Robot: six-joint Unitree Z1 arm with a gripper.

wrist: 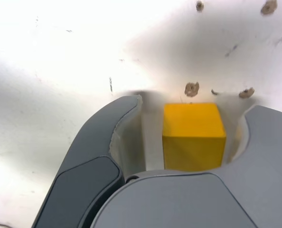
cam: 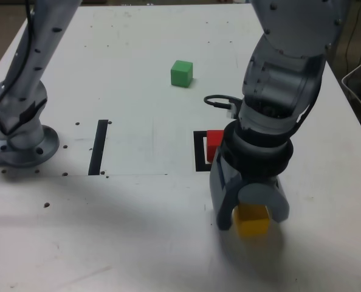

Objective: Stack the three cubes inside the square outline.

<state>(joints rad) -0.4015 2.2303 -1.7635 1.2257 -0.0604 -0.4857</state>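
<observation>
Gripper: the gripper (cam: 251, 213) sits low over the table (cam: 138, 243), lower right of the exterior frame, jaws parted and straddling the yellow cube (cam: 253, 220). In the wrist view the gripper (wrist: 188, 137) shows a clear gap between 1 jaw and the cube, and I cannot tell whether the other jaw touches it, so the jaws are open around it, not clamped.

Yellow cube: resting on the table between the jaws (wrist: 193, 135), below the square outline in the exterior frame and apart from it.

Red cube: the red cube (cam: 214, 143) lies inside the square outline (cam: 200, 152), right of centre in the exterior frame, partly hidden behind the arm. It appears to be the base of the stack.

Green cube: the green cube (cam: 182, 73) stands alone in the upper middle of the exterior frame, well apart from the outline and from the gripper.

Black strip: a straight black tape strip (cam: 98, 146) lies left of centre, not part of the job.

Other arm base: a grey arm base (cam: 22, 143) stands at the left edge.

Progress: by my reckoning 1 of 3 cubes is placed. The yellow one looks next, still to be gripped, lifted and set on the red. Then the green has to be fetched and put on top. About 1/3 done.
</observation>
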